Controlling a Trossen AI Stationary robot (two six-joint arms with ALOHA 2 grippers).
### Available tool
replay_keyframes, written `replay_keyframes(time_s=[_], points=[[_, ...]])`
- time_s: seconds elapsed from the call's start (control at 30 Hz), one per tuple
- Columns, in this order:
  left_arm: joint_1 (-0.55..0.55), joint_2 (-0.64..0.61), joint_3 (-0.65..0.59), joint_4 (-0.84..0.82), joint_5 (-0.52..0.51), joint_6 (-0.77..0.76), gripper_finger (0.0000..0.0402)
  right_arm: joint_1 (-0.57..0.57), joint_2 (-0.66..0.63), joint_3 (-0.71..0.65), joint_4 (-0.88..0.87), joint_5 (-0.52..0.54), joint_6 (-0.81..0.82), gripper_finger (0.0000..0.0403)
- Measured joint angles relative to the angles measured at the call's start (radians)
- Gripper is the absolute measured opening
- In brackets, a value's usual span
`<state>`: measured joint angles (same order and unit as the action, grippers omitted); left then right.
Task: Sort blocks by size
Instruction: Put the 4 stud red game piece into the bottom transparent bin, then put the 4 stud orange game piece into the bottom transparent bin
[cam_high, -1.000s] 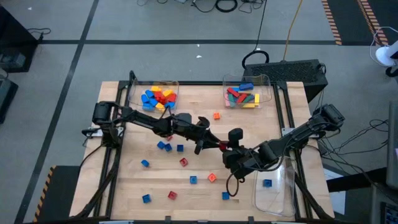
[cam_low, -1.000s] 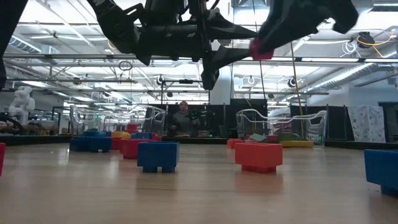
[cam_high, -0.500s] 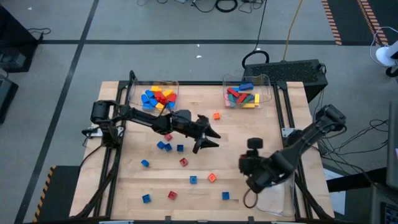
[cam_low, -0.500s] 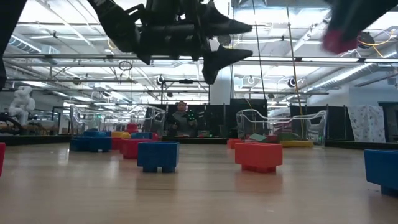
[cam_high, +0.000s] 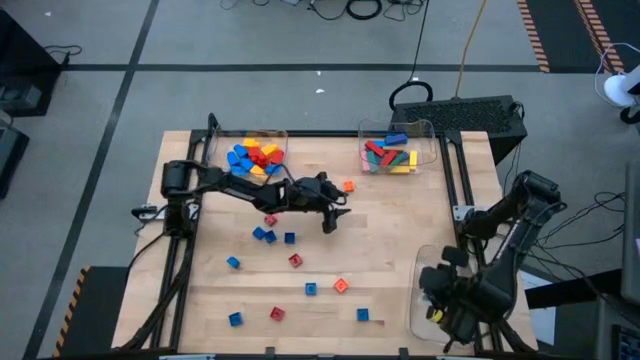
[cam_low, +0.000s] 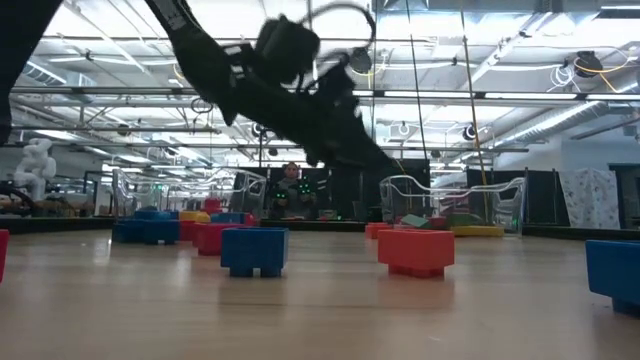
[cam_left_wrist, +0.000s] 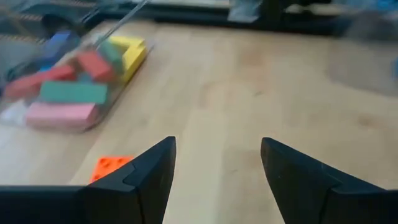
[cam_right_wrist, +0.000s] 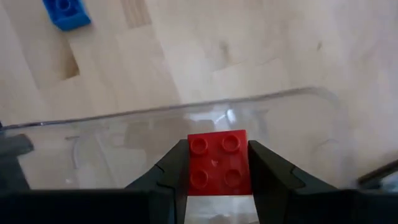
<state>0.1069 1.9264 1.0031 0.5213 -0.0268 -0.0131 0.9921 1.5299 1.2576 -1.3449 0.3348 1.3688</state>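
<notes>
Nearest us, the right gripper pinches a small red block over the clear tray at the table's near right corner. Farther off, our left gripper hangs spread wide, empty, beside an orange block.

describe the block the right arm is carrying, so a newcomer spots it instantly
Find the clear plastic tray at the table's right front corner. Above it hangs the right tool, shut on a small square red plastic brick with four studs, the only block off the table.

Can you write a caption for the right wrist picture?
The right gripper holds a small red brick over the clear plastic tray, a blue brick lying beyond.
</notes>
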Motion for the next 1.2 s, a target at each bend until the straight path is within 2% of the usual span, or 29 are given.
replay_keyframes(time_s=[0.13, 0.23, 0.33, 0.47, 0.6, 0.7, 0.83, 0.93, 1.07, 1.2], points=[[0.034, 0.05, 0.063, -0.068, -0.005, 0.0, 0.0238, 0.045, 0.001, -0.071, 0.109, -0.008, 0.112, 0.0114], [0.053, 0.062, 0.132, -0.205, -0.005, -0.009, 0.0238, 0.06, 0.001, -0.115, 0.207, -0.058, 0.159, 0.0126], [0.065, 0.063, 0.198, -0.358, -0.016, -0.004, 0.0238, 0.066, 0.002, -0.151, 0.254, -0.101, 0.21, 0.0151], [0.079, 0.063, 0.246, -0.436, -0.073, 0.046, 0.0238, 0.07, 0.002, -0.173, 0.244, -0.127, 0.252, 0.0197], [0.11, 0.063, 0.265, -0.461, -0.083, 0.054, 0.0244, 0.07, 0.002, -0.176, 0.227, -0.107, 0.285, 0.0234], [0.142, 0.064, 0.265, -0.467, -0.077, 0.054, 0.0266, 0.07, 0.002, -0.176, 0.242, -0.06, 0.295, 0.0246], [0.186, 0.064, 0.265, -0.464, 0.009, 0.045, 0.03, 0.07, 0.001, -0.176, 0.264, 0.006, 0.273, 0.0247], [0.202, 0.064, 0.265, -0.461, 0.037, 0.045, 0.0317, 0.07, 0.001, -0.176, 0.269, 0.011, 0.265, 0.0244], [0.203, 0.071, 0.265, -0.445, 0.045, 0.045, 0.0322, 0.07, 0.001, -0.176, 0.271, 0.011, 0.266, 0.0243], [0.196, 0.133, 0.306, -0.467, 0.045, 0.022, 0.0322, 0.07, 0.001, -0.176, 0.274, 0.01, 0.268, 0.0243]])
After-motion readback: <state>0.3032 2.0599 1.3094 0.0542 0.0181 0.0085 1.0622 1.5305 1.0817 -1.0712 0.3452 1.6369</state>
